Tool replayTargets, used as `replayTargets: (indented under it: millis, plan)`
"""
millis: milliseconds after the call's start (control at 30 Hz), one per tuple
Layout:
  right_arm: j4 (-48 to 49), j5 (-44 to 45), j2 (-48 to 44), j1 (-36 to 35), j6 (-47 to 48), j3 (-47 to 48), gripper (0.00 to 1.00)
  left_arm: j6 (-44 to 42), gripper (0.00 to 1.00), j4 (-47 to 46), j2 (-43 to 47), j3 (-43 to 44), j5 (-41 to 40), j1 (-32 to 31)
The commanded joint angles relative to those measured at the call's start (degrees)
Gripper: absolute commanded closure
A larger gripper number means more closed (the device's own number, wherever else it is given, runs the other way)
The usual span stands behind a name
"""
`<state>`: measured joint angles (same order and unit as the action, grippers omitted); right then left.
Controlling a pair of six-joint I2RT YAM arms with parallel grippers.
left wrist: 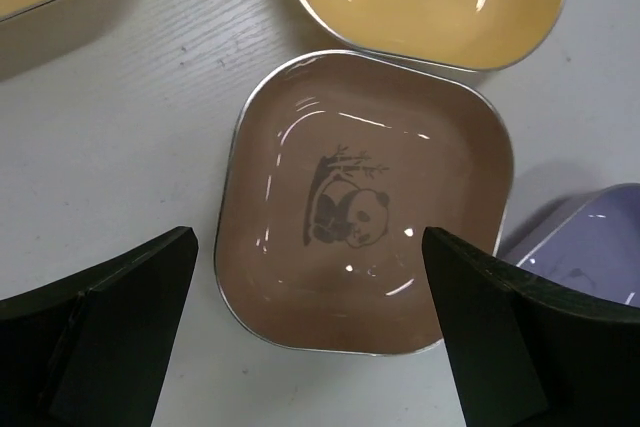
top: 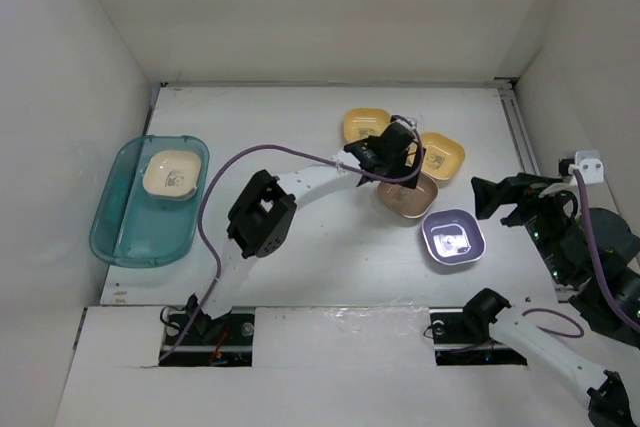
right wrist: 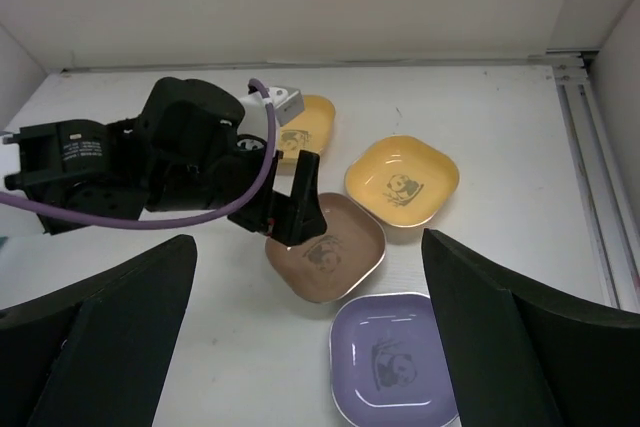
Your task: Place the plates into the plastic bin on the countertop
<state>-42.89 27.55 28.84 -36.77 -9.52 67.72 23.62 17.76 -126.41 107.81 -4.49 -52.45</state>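
A brown plate [top: 410,197] lies on the white countertop [top: 300,127], between two yellow-orange plates [top: 362,126] [top: 443,155] and a purple plate [top: 453,238]. My left gripper [top: 397,152] hovers over the brown plate [left wrist: 365,202], open and empty, its fingers spread less wide than the plate. A cream plate [top: 172,174] lies in the teal plastic bin [top: 115,227] at the left. My right gripper [top: 502,197] is open and empty, right of the purple plate [right wrist: 395,362]. The right wrist view shows the brown plate [right wrist: 335,252] partly under the left gripper [right wrist: 290,212].
White walls enclose the countertop on the left, back and right. A metal rail [top: 523,137] runs along the right side. The left arm's purple cable [top: 215,197] loops over the middle of the surface.
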Motion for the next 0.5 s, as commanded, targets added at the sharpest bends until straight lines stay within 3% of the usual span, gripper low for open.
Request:
replayTargets:
  millis: [0, 100, 233, 333, 400, 467]
  plan:
    - [-2.19, 1.98, -2.2, 0.3, -0.94, 1.36, 0.0, -1.12, 0.06, 2.19, -0.14, 3.55, -0.61, 2.26]
    - [-2.19, 1.98, -2.74, 0.3, -0.94, 0.83, 0.0, -0.07, 0.18, 3.16, -2.17, 3.55, -3.49, 1.56]
    - [-1.67, 1.46, -3.26, 0.3, -0.94, 0.22, 0.0, 1.16, 0.2, 2.72, -3.23, -0.4, -6.48, 1.03]
    - [-0.35, 0.93, -3.26, 0.3, -0.94, -0.4, 0.0, 1.7, 0.28, 1.84, -2.61, -2.86, -8.16, 1.03]
    - [-0.35, 0.31, -3.26, 0.3, -0.94, -0.93, 0.0, 1.7, 0.47, 2.45, -3.22, -3.39, -8.69, 1.03]
    - [0.27, 0.31, -2.74, 0.3, -0.94, -0.93, 0.0, 1.7, 0.58, 2.46, -3.75, -4.09, -8.69, 1.03]
